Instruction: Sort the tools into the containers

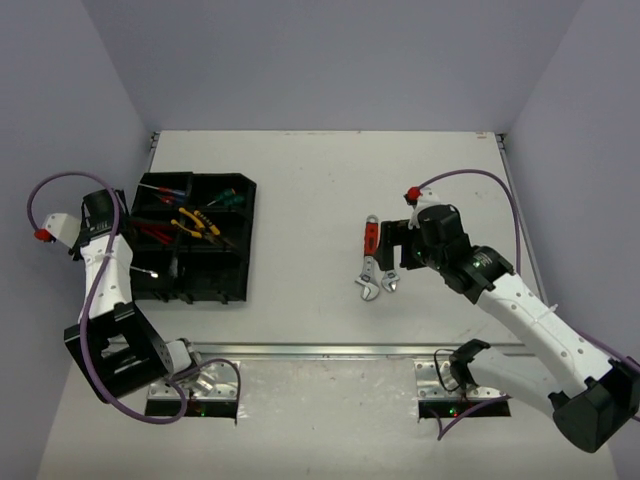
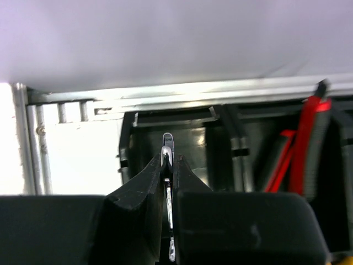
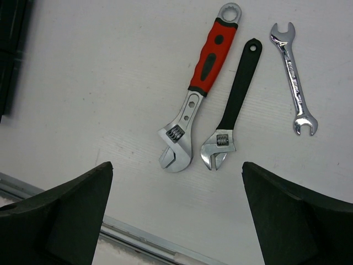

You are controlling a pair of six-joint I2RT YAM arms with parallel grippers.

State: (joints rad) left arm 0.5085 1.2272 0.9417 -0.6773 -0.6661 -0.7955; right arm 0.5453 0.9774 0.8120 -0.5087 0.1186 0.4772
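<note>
The black organizer tray (image 1: 215, 290) lies at the left and holds yellow-handled pliers (image 1: 195, 222), red-handled screwdrivers (image 1: 165, 188), a green-handled one (image 1: 226, 197) and red cutters (image 1: 150, 232). My left gripper (image 1: 143, 270) is shut on a thin silver wrench (image 2: 167, 155), held edge-on over the tray's near-left compartment (image 2: 220, 143). My right gripper (image 3: 176, 182) is open and empty above three tools on the table: a red-handled adjustable wrench (image 3: 205, 69), a black-handled adjustable wrench (image 3: 236, 102) and a small silver open-ended wrench (image 3: 294, 77). From above, the right gripper (image 1: 393, 250) hovers over them.
A metal rail (image 1: 330, 351) runs along the near table edge and shows in the right wrist view (image 3: 138, 237). Another rail (image 2: 165, 96) runs beside the tray. Red-handled tools (image 2: 309, 143) lie in the neighbouring compartment. Purple cables loop from both arms.
</note>
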